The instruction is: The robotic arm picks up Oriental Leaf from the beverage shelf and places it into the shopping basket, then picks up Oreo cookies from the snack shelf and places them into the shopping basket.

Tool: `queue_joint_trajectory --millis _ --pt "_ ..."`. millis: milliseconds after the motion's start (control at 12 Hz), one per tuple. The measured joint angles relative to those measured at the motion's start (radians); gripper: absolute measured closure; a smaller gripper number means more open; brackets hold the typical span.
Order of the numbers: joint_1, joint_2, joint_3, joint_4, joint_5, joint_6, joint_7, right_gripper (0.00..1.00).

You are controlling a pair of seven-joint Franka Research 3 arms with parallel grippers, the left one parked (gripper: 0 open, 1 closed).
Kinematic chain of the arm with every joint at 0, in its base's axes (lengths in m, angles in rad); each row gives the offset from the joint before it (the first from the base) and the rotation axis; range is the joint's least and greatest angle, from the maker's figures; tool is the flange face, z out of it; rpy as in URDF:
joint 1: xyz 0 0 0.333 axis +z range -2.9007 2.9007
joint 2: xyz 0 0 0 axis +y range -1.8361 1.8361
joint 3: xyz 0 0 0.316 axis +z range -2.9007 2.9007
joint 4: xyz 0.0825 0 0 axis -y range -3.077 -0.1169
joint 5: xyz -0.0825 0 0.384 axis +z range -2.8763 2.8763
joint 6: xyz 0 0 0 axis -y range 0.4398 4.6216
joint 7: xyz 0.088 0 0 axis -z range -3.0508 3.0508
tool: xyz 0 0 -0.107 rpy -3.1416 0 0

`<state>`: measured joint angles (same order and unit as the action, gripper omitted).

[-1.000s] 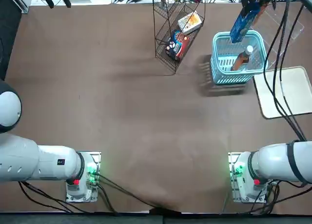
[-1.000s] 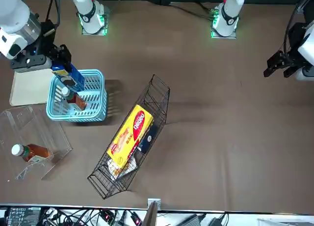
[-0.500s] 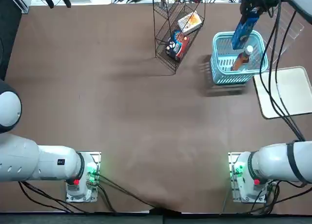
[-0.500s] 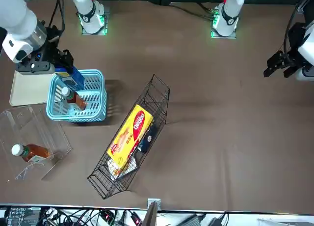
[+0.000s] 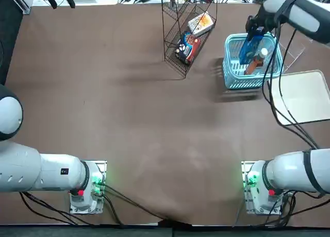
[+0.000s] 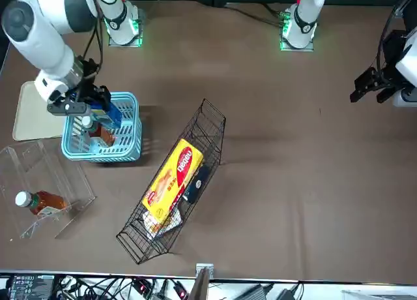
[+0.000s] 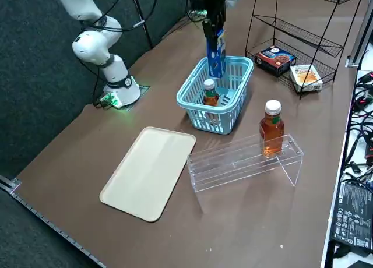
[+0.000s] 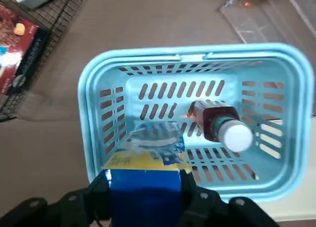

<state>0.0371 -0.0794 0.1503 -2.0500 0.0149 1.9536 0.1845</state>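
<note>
My right gripper is shut on the Oreo cookies, a bright blue pack held upright. The pack's lower end dips inside the light-blue shopping basket. In the right wrist view the pack sits between the black fingers above the basket's rim. The Oriental Leaf bottle lies inside the basket, white cap up, beside the pack. From the right side, the gripper is over the basket, and the pack hangs next to the bottle.
The clear beverage shelf stands beside the basket with another tea bottle on it. The black wire snack shelf holds a dark pack with red and a cream box. A beige tray lies near the basket.
The right gripper has carried the Oreo pack straight down, from above the basket to partly inside the basket. The bottle has stayed put.
</note>
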Motion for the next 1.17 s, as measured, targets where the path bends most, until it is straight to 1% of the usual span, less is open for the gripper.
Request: queue_joint_trajectory --millis 250,667,917,1167 --pt "0.009 0.035 0.003 -0.053 0.0 0.075 0.023 0.45" --pt "0.01 0.145 0.002 -0.074 -0.009 0.198 0.031 0.45" --pt "0.01 0.19 0.002 -0.107 -0.021 0.292 0.033 0.45" --pt "0.008 0.221 0.002 -0.12 -0.029 0.327 0.034 0.44"
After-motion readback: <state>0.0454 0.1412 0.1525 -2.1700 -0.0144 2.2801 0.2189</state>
